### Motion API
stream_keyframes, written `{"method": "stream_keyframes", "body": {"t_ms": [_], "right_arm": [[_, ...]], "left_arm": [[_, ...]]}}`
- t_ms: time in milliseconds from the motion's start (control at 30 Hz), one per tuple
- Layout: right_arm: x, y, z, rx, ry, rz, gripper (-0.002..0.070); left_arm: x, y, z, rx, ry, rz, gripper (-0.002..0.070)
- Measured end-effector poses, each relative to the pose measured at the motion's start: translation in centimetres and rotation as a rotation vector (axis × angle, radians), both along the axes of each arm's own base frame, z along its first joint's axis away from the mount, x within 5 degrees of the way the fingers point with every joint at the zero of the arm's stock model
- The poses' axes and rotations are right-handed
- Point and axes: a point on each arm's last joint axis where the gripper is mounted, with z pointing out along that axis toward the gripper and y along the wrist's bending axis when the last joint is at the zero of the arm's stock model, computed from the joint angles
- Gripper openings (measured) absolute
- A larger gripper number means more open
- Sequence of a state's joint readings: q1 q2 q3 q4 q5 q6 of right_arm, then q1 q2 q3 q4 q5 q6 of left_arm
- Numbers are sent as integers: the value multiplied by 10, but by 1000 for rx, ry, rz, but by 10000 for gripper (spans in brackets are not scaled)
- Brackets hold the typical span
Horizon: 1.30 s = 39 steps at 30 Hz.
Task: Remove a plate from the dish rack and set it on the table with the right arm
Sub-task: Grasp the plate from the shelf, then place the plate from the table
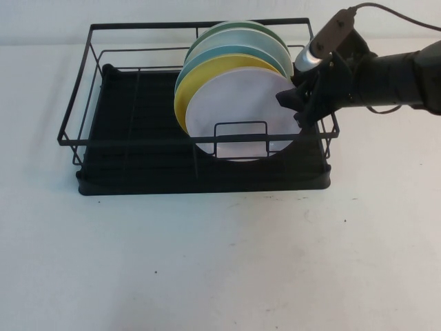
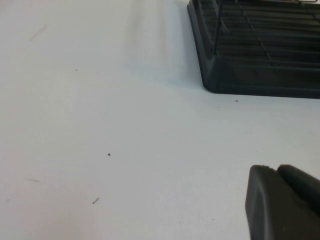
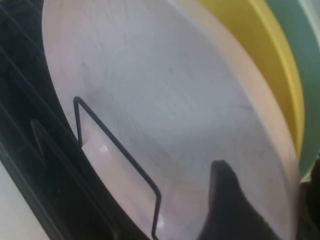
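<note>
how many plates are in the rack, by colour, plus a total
pale pink plate: 1, frontmost, right gripper at its right edge
yellow plate: 1
teal plate: 1
light blue plate: 1
green plate: 1
total: 5 plates upright in the dish rack
left gripper: over the table

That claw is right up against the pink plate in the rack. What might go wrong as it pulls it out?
The right gripper sits at the pale pink plate's right edge; a thin-rim hold may slip. The plate stands behind a wire loop on the dish rack and could snag. The yellow plate leans close behind and might get dragged. The left gripper hangs over the table, uninvolved.
</note>
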<state>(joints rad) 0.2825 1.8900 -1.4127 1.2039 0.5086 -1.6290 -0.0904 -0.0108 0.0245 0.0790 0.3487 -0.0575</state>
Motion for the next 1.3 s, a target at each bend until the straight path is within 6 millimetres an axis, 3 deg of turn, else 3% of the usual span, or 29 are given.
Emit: {"method": "stream_keyframes", "body": {"t_ms": [300,567,800,1033,1300], "right_arm": [[3,1,-3,3,-5,-3,244],[5,-1,-3,-9,-28,-23,36],[4,-3,3,-13,-49,-31,25],[-17,-10,61,33,-175,-49,18],[-66,-21,138,181,-256,-62,14]], "left_arm": [[0,0,0,0,0,0,-4],[0,0,0,0,0,0,-4],[0,0,0,0,0,0,-4],[0,0,0,0,0,0,-4],[0,0,0,0,0,0,-4]]}}
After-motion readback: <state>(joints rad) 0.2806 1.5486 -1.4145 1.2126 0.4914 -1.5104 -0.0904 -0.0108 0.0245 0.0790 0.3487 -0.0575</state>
